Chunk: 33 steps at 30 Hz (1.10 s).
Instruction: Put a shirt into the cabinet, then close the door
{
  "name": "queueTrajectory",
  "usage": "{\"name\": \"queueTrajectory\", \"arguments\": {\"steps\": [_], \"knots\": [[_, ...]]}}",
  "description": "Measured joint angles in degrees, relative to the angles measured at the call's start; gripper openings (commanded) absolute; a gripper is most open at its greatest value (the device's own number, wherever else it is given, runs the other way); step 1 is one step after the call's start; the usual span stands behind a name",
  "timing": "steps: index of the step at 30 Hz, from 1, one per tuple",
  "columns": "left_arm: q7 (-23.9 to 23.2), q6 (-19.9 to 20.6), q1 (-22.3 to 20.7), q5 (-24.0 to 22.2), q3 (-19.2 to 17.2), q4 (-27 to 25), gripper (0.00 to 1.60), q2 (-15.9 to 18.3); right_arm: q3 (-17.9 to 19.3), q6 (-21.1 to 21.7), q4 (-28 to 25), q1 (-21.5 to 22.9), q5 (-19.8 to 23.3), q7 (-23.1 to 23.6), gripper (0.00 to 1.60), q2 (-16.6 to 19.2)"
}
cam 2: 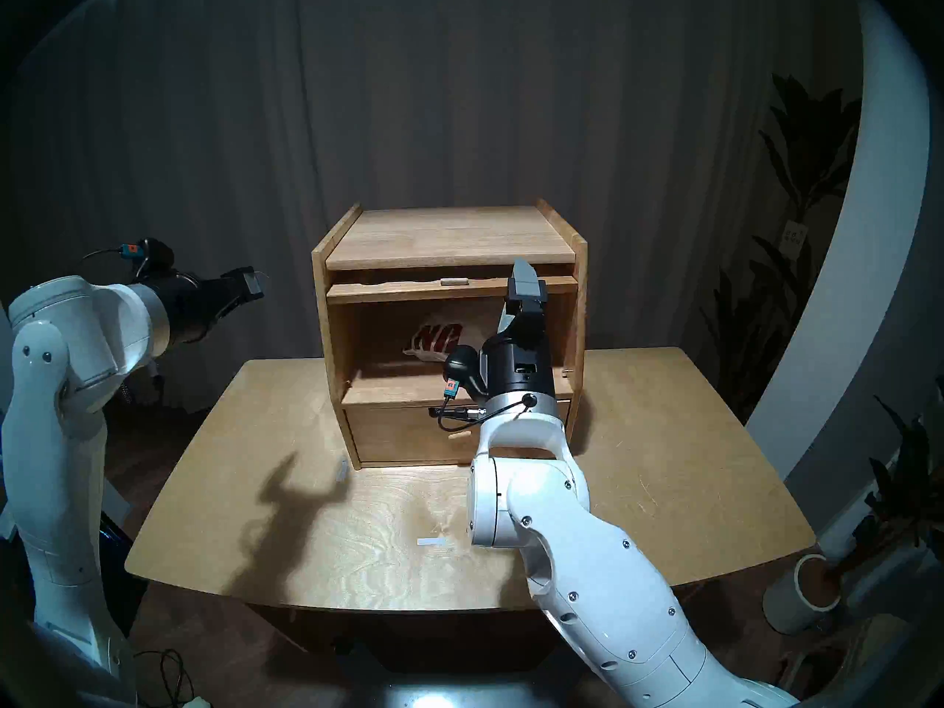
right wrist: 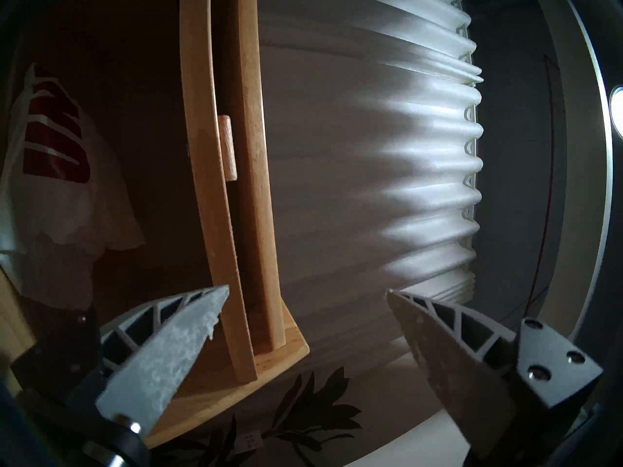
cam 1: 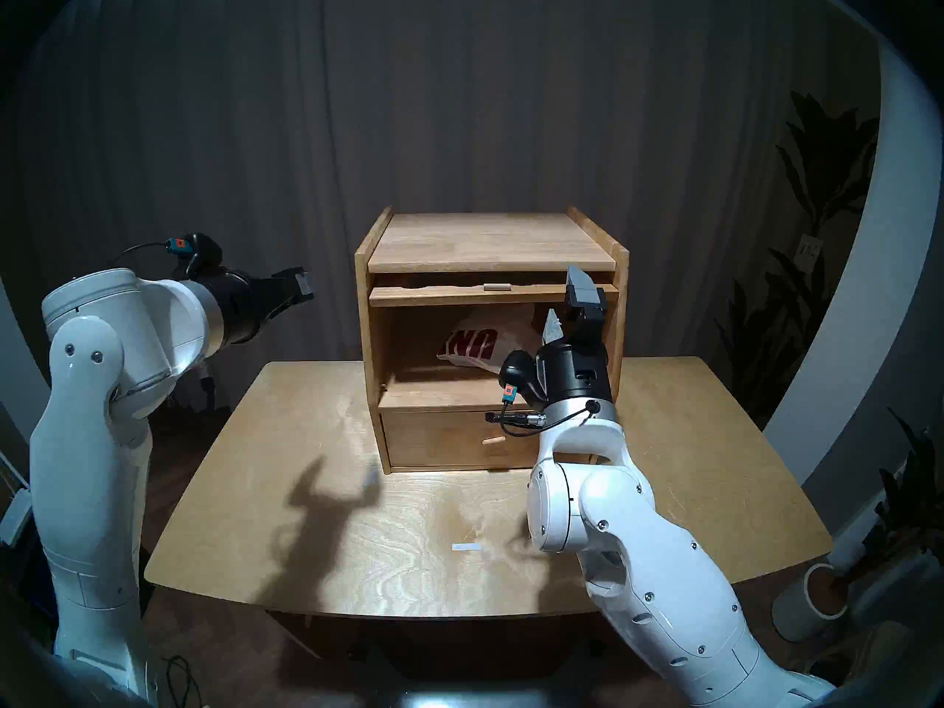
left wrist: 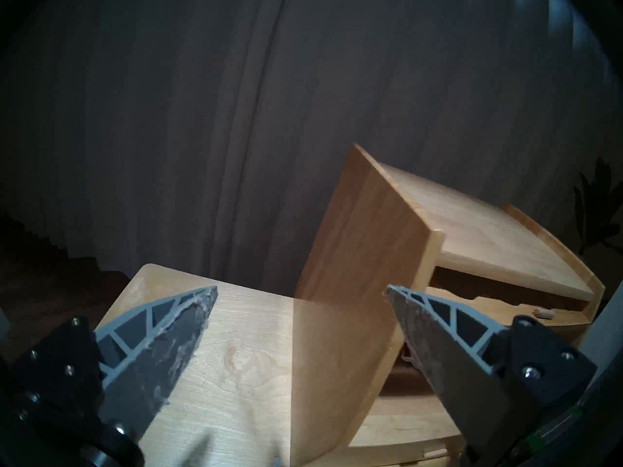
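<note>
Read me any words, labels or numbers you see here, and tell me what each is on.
Dark-red block letters on the shirt in the cabinet: upside down and creased, about three show, not surely readable.
Small tag among the plant leaves: too small to read.
Wall plate behind the plant: marks too blurred.
Nothing else legible.

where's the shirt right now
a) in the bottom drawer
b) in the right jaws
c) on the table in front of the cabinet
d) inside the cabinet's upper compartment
d, the shirt lies inside the open upper compartment of the cabinet, under the raised door, and both grippers are open and hold nothing.
</note>
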Motion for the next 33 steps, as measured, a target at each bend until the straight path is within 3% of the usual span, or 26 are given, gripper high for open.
{"name": "queueTrajectory", "arguments": {"steps": [5,10,20,33], "knots": [[0.8,-1.0,0.0,6.4,1.7,1.4,1.6,1.3,1.3,-1.4,1.4,0.0,3.5,-2.0,1.6,0.0],[1.9,-2.5,2.4,10.6,0.5,-0.2,1.6,2.0,1.9,-3.3,2.7,0.6,5.6,-3.7,1.6,0.0],[0.7,-0.4,9.9,11.9,-6.2,-7.3,1.6,0.2,3.6,-6.1,6.4,2.7,7.9,-5.3,1.6,0.0],[-2.0,-1.0,18.6,14.3,-11.1,-9.9,1.6,-2.2,2.5,-12.4,15.0,9.1,12.1,-6.5,1.6,-2.4]]}}
